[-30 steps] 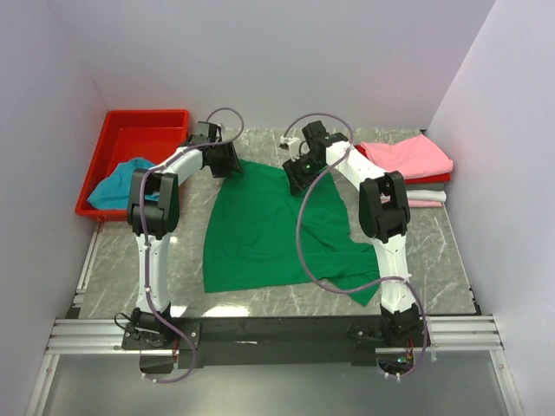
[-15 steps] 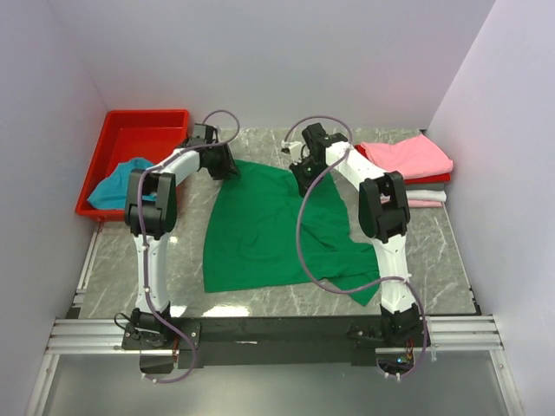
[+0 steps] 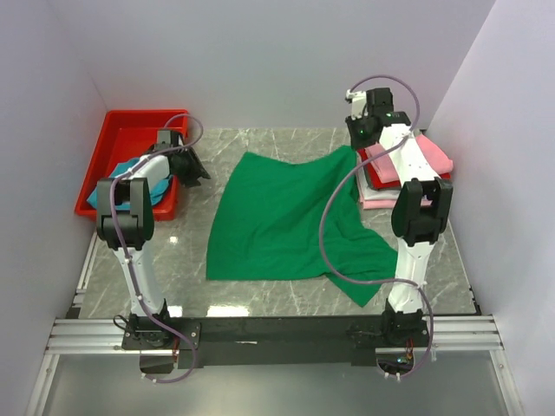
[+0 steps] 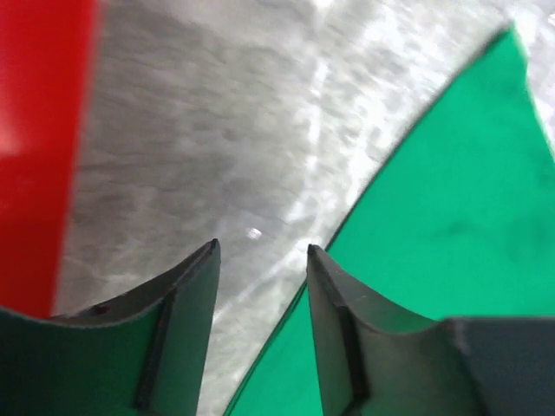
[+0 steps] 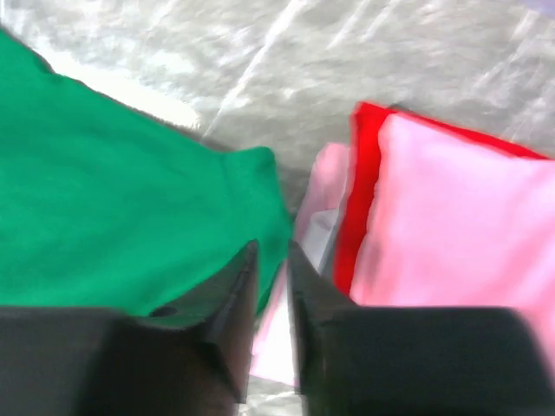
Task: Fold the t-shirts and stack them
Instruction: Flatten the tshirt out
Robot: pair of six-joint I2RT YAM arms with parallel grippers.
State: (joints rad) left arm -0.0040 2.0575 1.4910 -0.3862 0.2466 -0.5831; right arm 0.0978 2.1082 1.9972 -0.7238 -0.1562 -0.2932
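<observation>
- top external view: the green t-shirt (image 3: pixel 286 221) lies spread across the middle of the marble table (image 3: pixel 173 251), with one sleeve trailing toward the near right corner.
- its far right corner lifts up to the right gripper (image 3: pixel 357 143), near the far right corner of the table.
- right wrist view: the fingers are pressed almost together, holding nothing.
- just beside them is a stack at the right edge: pink t-shirt (image 5: pixel 460 225) on top, red t-shirt (image 5: pixel 368 173) under it, then a whitish t-shirt, another pink t-shirt lowest.
- the left gripper (image 4: pixel 260 247) is spread and holds nothing; it hangs over bare marble between the green hem and the red tray (image 3: pixel 139 117).
- a teal t-shirt (image 3: pixel 165 192) lies inside the tray.
- bare marble shows along the near edge, the left edge and the far edge.
</observation>
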